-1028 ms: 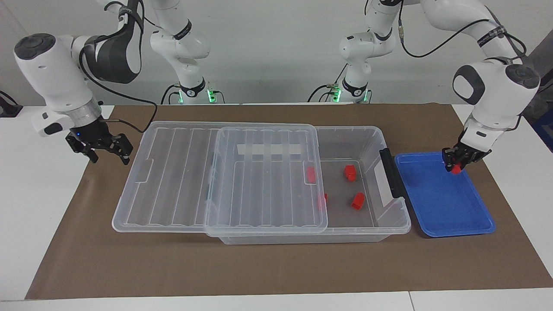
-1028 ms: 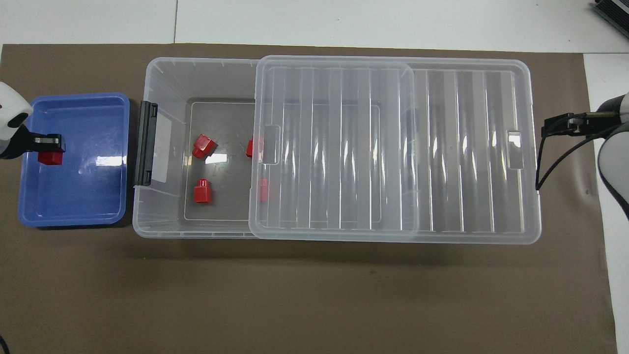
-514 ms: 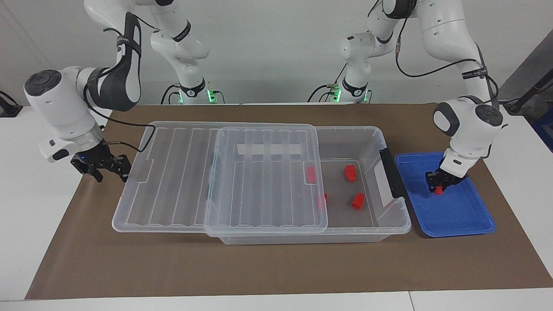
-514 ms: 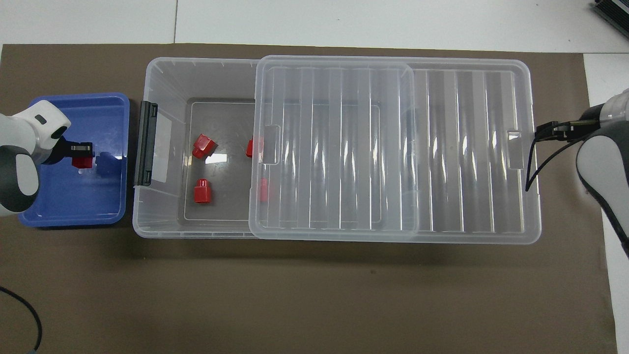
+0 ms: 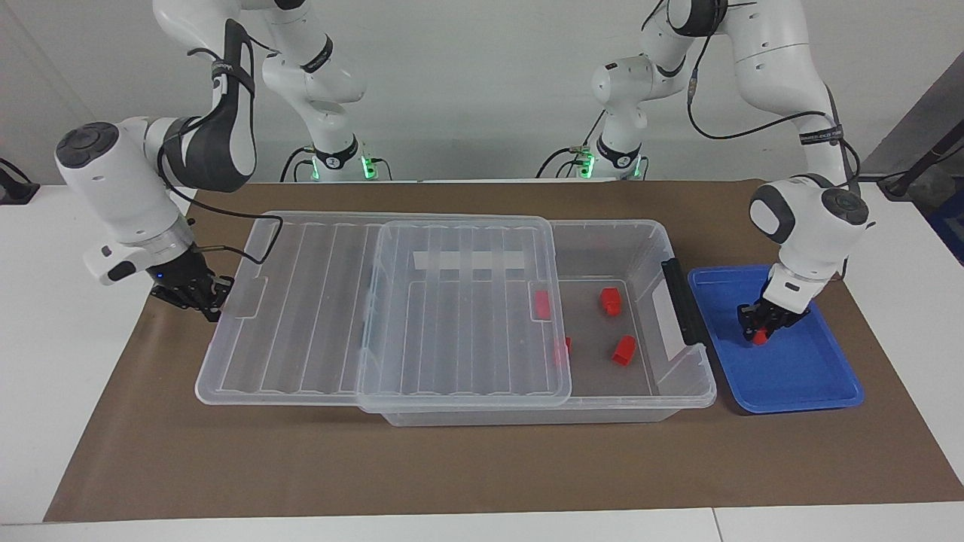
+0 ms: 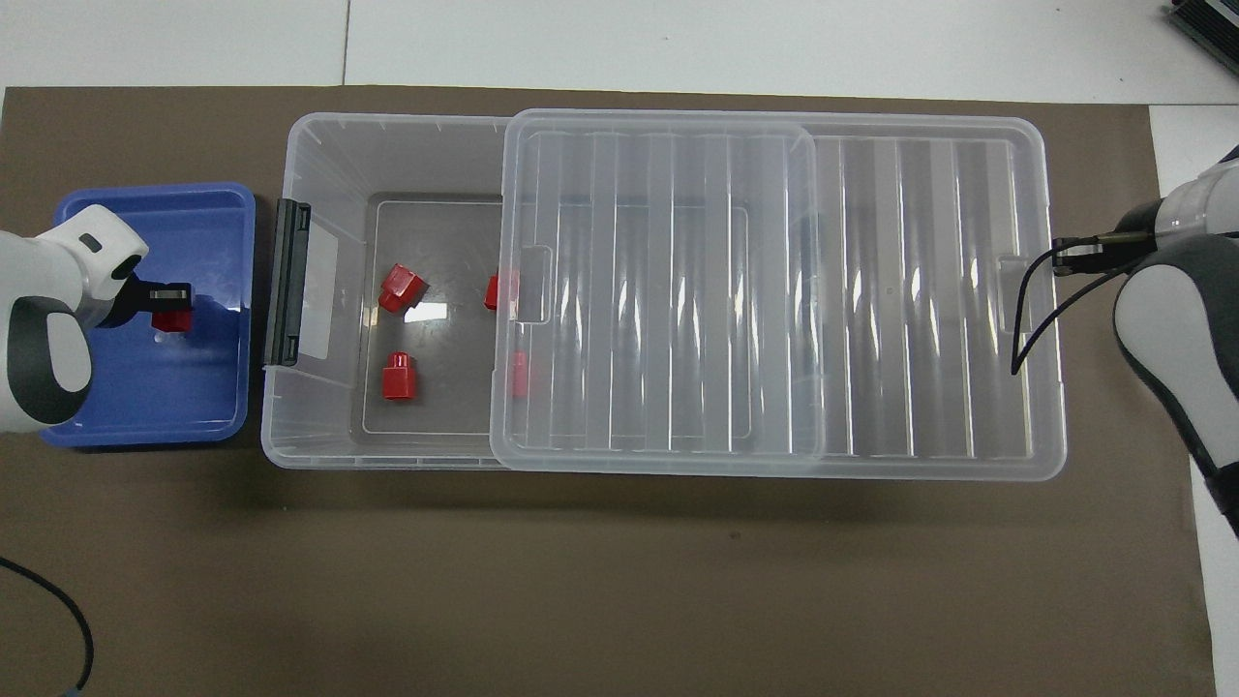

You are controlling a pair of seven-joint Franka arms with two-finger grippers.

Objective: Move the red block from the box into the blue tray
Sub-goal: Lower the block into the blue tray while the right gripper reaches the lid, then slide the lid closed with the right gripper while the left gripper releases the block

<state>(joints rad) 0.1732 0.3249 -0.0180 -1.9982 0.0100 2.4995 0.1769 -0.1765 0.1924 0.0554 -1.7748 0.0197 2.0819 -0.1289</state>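
The blue tray (image 5: 802,376) (image 6: 198,407) lies at the left arm's end of the table, beside the box (image 5: 678,395) (image 6: 329,155). My left gripper (image 5: 761,325) (image 6: 170,302) is down inside the tray, shut on a red block (image 5: 761,337) (image 6: 175,320) held at or just above the tray floor. Several more red blocks lie in the box: two in the open part (image 5: 610,299) (image 5: 623,350) and two partly under the lid's edge (image 5: 541,303) (image 5: 563,346). My right gripper (image 5: 203,297) (image 6: 1070,256) is at the lid's end edge.
The clear ribbed lid (image 5: 376,316) (image 6: 774,290) lies slid along the box toward the right arm's end and overhangs it, leaving the part by the tray open. A dark grey latch (image 5: 681,301) (image 6: 288,281) stands on the box wall beside the tray. Brown paper covers the table.
My left gripper has come down into the blue tray with the red block and shifted toward the box. My right gripper has lowered and moved in to the lid's end edge.
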